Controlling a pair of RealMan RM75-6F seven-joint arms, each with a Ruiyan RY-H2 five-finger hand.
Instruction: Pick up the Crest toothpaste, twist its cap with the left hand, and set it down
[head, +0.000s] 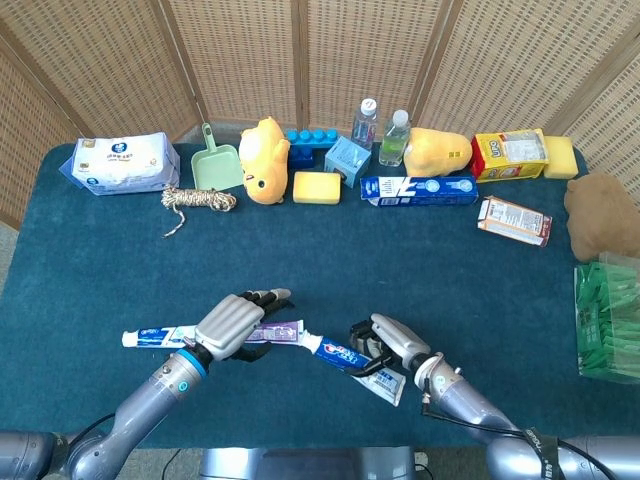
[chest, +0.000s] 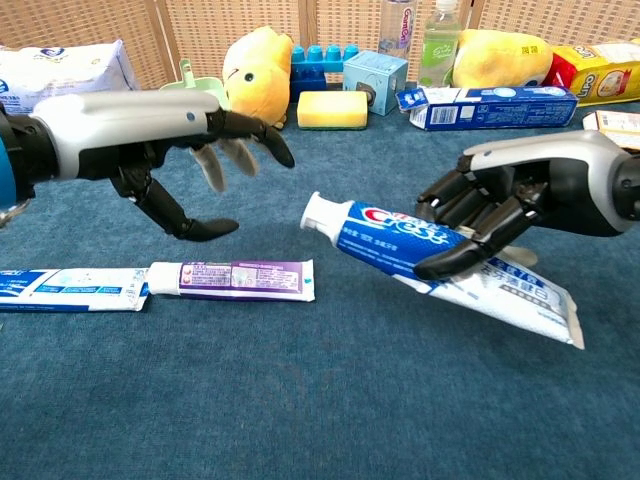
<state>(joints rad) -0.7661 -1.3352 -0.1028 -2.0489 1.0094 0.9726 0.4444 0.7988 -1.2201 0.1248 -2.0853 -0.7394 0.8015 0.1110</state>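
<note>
Head view: near the front edge of the blue surface (head: 90, 260), the right hand (head: 385, 345) grips the Crest toothpaste (head: 345, 358), cap toward the left hand (head: 232, 322), whose fingers are spread and hold nothing. Chest view: the tube's white cap (chest: 319, 212) is clear of the left hand's fingers (chest: 215, 165), and the tube hangs tilted above the surface. A second toothpaste tube (chest: 232, 279) lies flat below the left hand.
</note>
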